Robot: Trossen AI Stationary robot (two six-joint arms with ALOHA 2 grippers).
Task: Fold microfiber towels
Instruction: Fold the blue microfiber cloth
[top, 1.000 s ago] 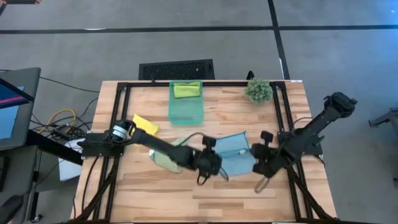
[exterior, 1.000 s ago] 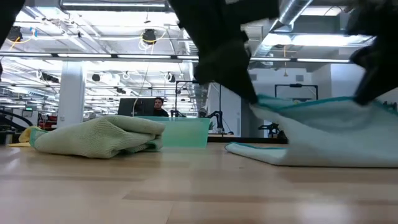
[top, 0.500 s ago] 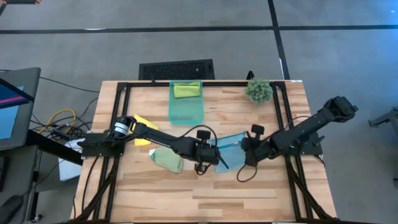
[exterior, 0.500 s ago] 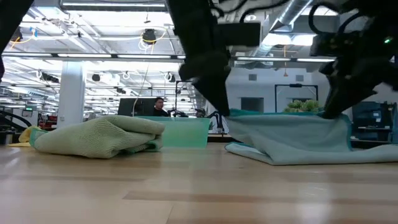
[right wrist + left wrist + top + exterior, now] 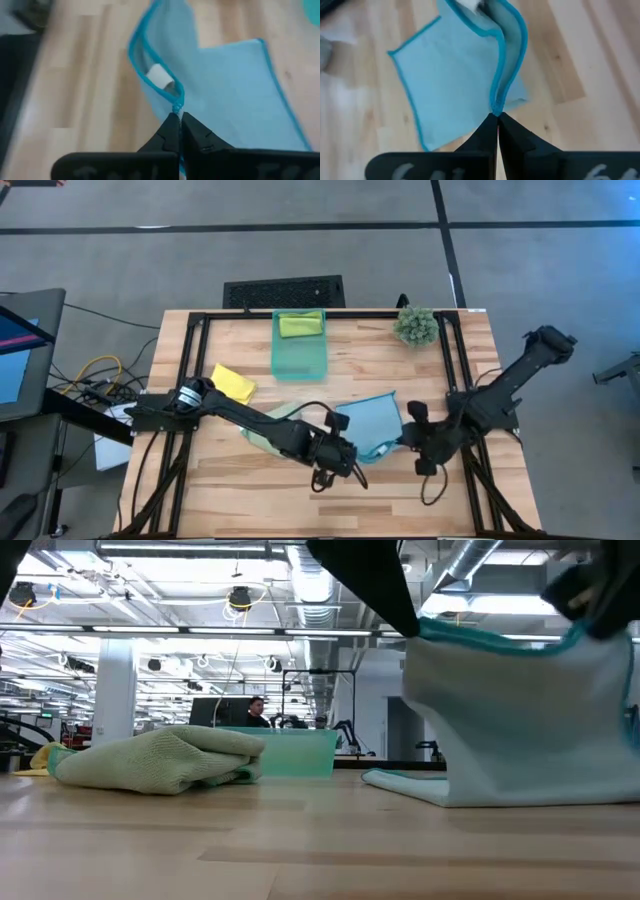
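While we hold the light blue towel up by two corners, just in front of the teal bin, the fold on it is only started. Our left gripper is pinched shut on one hemmed corner and our right gripper is pinched shut on another, so the cloth hangs in a sheet between them with its far edge trailing on the table. We judge it still needs laying over on itself and releasing.

Toward the left arm's side of the bin, the pale green towel lies bunched beside the blue one, and the yellow towel lies flat farther out; both look still to be done.

Inside the bin we see one lime green towel at its far end, apparently folded; the rest of the bin looks bare
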